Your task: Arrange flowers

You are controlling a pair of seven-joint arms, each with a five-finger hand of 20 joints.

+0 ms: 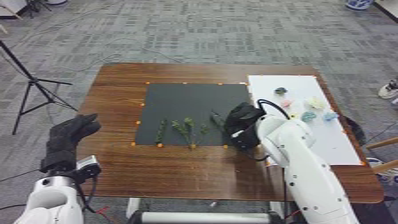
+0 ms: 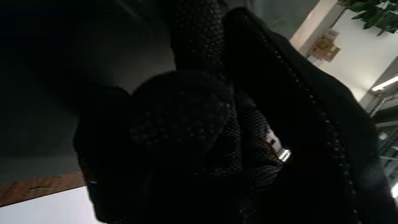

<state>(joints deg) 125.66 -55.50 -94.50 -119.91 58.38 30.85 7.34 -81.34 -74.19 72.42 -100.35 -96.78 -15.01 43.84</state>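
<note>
So the robot's right hand (image 1: pixel 242 122) was over the right part of a flat, matte black mat (image 1: pixel 182 107), wearing a dark fabric glove; honestly couldn't tell if it was closed, open or gripping something. The left hand (image 1: pixel 69 132) hung off to the left of the mat, relaxed and nearly closed, nothing in it. Flower stuff was split up: on the mat lay a slim, dense green sprig (image 1: pixel 161 132), a branchy, feathery one (image 1: pixel 185 131) beside it, a wispy one (image 1: pixel 204 129), and a darker sprig (image 1: pixel 216 119) right near the right hand. Over on the smooth white sheet (image 1: pixel 333 145) sat ruffly little blooms: a dark one (image 1: pixel 281 91), a pink one (image 1: pixel 286 103), a cream one (image 1: pixel 314 103) and two pale blue ones (image 1: pixel 308 116) (image 1: pixel 330 116). Underneath was a brown wood-grain table (image 1: pixel 187 175), with small orange tabs (image 1: pixel 133 144) around the mat. Room had patterned gray carpet (image 1: pixel 195 35), a black tripod (image 1: pixel 31 80) on the left and a blue-and-white pot (image 1: pixel 360 4) at the far right. Head view gave the whole layout, while the right wrist view got the right hand (image 2: pixel 182 110) up close, with pebbly mesh and a stitched seam, plus green leaves (image 2: pixel 373 12), cardboard boxes (image 2: pixel 324 47) and a bright strip light (image 2: pixel 385 83).
</note>
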